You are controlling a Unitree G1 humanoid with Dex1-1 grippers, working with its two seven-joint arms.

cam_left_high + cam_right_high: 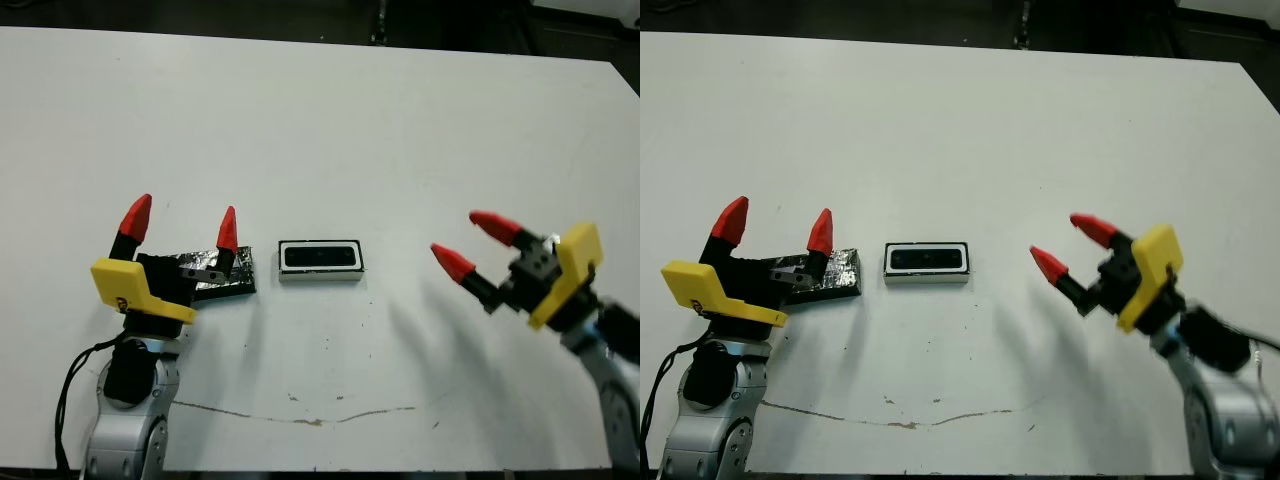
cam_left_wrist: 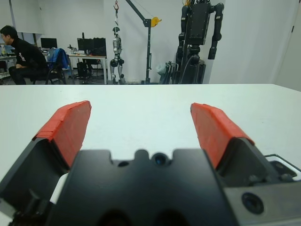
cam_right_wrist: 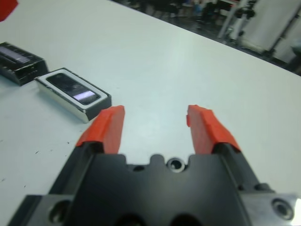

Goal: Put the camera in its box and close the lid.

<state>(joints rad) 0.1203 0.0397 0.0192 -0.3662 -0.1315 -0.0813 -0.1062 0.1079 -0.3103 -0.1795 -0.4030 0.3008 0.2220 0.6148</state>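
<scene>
Left eye view pretty much lays it all out. Biggest thing is the white table (image 1: pixel 320 110), bare apart from a few scuff marks along the near edge. Next down in size, the two arms. The left gripper (image 1: pixel 181 230) sits at about 8 o'clock from table centre, fingers spread wide, holding nothing, hovering right over the near end of the lid (image 1: pixel 222 276). The right gripper (image 1: pixel 472 245) is out at roughly 4 o'clock, also wide and empty, well apart from everything and pointed in toward the middle.

Then the small stuff. That lid is the glittery black slab lying flat, just beside the box (image 1: pixel 320 261) on its 9 o'clock side, with a small gap between them. The box sits near dead centre, and the camera (image 3: pixel 74 88) already looks to be lying inside it, glossy black with a bluish glint at one end, flush within the white walls.

So my read is only the closing is left. The lid looks thin, light and stiff, and that foil finish is probably slick. Lying flat, it gives enough side to grab, so I'd pinch it across the two long edges near the middle. The box looks light enough to skid if nudged, so set the lid down square rather than sliding it on.
</scene>
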